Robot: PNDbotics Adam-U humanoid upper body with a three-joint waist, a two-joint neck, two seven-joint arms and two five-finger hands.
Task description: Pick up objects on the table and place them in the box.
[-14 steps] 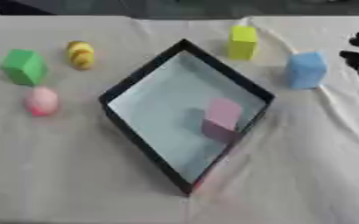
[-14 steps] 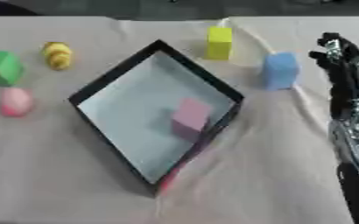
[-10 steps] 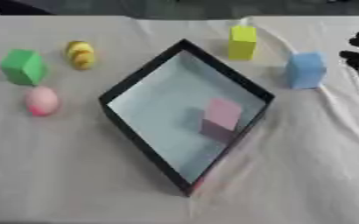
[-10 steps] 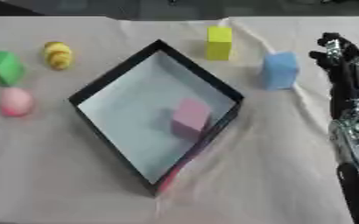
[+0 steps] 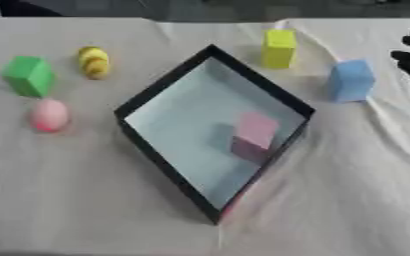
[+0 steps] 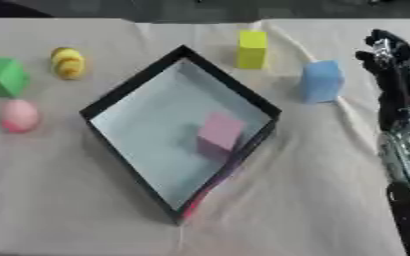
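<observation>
Fingers (image 6: 390, 50) of my right hand (image 6: 399, 82) look bent, holding nothing, at right desk edge just right of blue block (image 6: 320, 81). Pink block (image 6: 219, 132) sits inside box (image 6: 130, 90) at centre. Yellow block (image 6: 251, 49) far of box. Green block (image 6: 4, 76), yellow striped object (image 6: 68, 62), pink egg (image 6: 19, 115) lie left on desk (image 6: 305, 200). I see a bit of my left hand at left edge.

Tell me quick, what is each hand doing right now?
Left hand: just in view at the left edge.
Right hand: beside the blue block, holding nothing; open or closed cannot be told.
</observation>
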